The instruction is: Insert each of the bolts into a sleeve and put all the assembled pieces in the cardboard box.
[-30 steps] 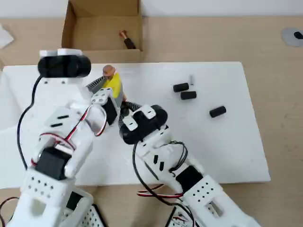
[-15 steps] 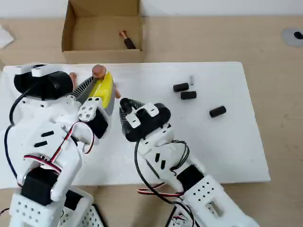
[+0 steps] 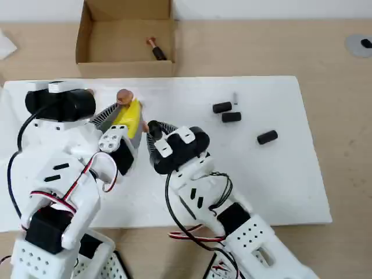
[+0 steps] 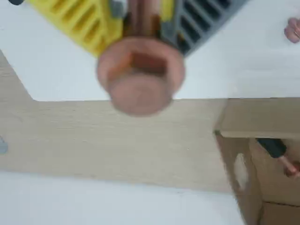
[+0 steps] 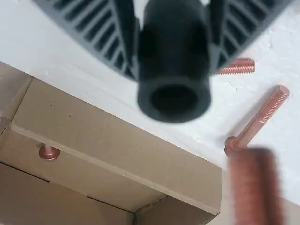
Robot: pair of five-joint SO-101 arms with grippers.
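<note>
Shows the yellow-and-grey left hand (image 3: 124, 111) clenched on a copper-coloured metal bolt (image 4: 140, 77), the broad round head jutting out beyond the grip toward the box. Shows the dark grey right hand (image 3: 153, 132) just beside it, grasping a short black cylindrical sleeve (image 5: 173, 70) between ribbed inner faces, open bore turned outward. Places both hands over the left half of a white rectangular foam board (image 3: 279, 174), itself flat on the wooden worktop (image 3: 337, 87). Marks two loose copper bolts (image 5: 258, 123) lying on the board close to the hands. Marks three more black sleeves (image 3: 231, 117) on the board's right half, two near each other, the third apart. Locates the open brown cardboard box (image 3: 125, 70) on the worktop just beyond the board's far edge, with one bolt-and-sleeve piece (image 3: 156, 50) lying on its floor near one side wall.
</note>
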